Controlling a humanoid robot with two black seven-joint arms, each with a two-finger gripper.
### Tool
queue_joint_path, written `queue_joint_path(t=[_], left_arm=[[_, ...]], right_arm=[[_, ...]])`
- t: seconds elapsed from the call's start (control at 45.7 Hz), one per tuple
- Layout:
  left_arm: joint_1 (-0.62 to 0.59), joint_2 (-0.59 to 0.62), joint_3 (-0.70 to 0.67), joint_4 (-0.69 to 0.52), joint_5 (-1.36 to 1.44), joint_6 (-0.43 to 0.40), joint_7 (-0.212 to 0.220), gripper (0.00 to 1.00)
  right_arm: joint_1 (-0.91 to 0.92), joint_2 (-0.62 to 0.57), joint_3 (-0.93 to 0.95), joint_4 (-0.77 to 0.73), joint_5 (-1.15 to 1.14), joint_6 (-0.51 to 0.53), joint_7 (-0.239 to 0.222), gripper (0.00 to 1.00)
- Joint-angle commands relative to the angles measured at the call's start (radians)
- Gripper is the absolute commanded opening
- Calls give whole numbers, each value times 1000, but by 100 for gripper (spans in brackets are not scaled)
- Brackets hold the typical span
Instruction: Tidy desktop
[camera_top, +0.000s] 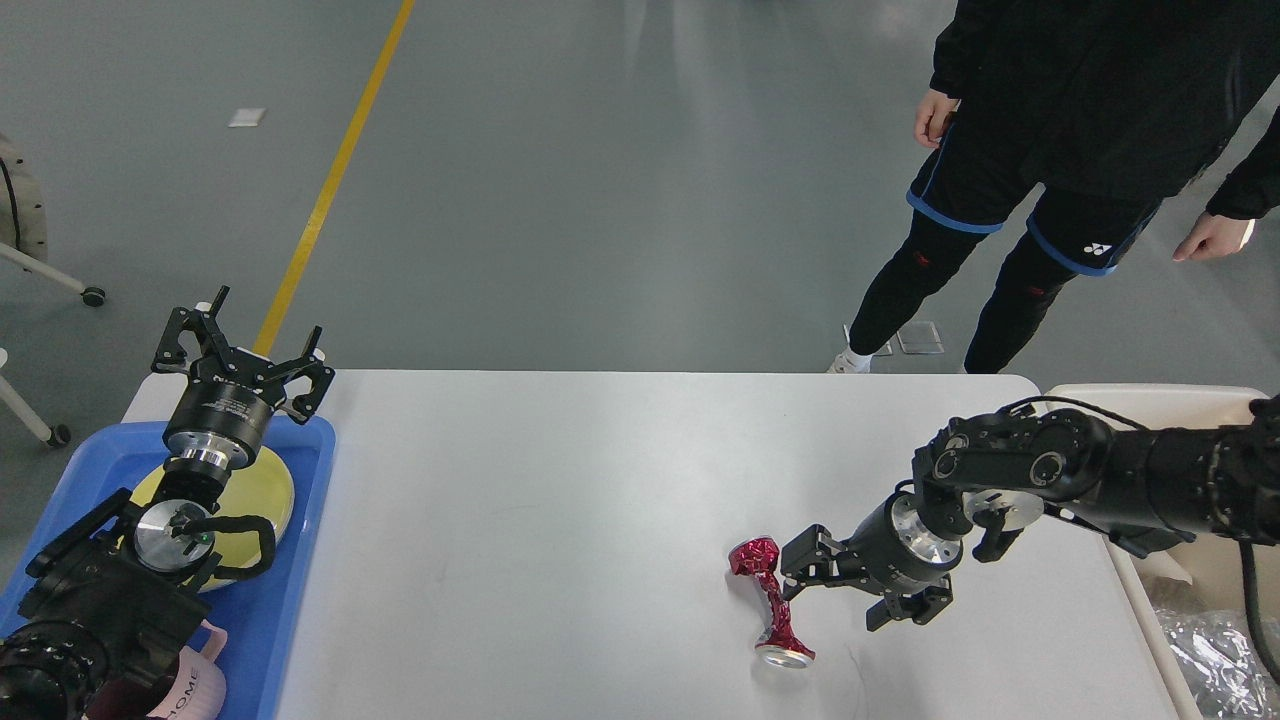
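Note:
The desktop (560, 520) is a wide white table top. On its right front part lies a crushed red can (771, 608), its silver end toward me. My right gripper (815, 585) is low over the table just right of the can, open, with its upper finger (803, 558) close beside the can's twisted middle; I cannot tell whether it touches. At the far left my left gripper (243, 348) stands open and empty above the far edge of the blue tray (300, 600).
The blue tray holds a yellow plate (262, 488) and a pink cup (200, 690). A beige bin (1130, 394) with silver foil (1215, 650) stands at the table's right end. A person (1040, 150) stands beyond the far right corner.

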Motion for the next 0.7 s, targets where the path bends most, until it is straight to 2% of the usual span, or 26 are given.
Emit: queue_joint_path(t=[0.0,0.197,0.306,0.35,0.372,0.394,0.46,0.481,0.678], left_arm=[[0,0,0,0,0,0,0,98],[0,0,0,0,0,0,0,98],[0,0,0,0,0,0,0,98],[0,0,0,0,0,0,0,98],[0,0,0,0,0,0,0,98],[-1,0,0,0,0,0,0,98],[0,0,0,0,0,0,0,98],[0,0,0,0,0,0,0,98],[0,0,0,0,0,0,0,98]], right_arm=[[-41,48,2,-36,-2,-63,0,100],[-45,93,31,-52,1,-107,3,100],[-51,103,34,-78,1,-107,38,100],[-66,111,34,-98,1,-107,55,95],[-72,117,31,-107,1,-106,65,88],[-77,122,30,-114,0,-103,74,73],[-80,126,25,-122,-3,-101,89,11],[-80,128,25,-122,-3,-100,88,3],[-74,123,24,-118,-3,-98,88,0]])
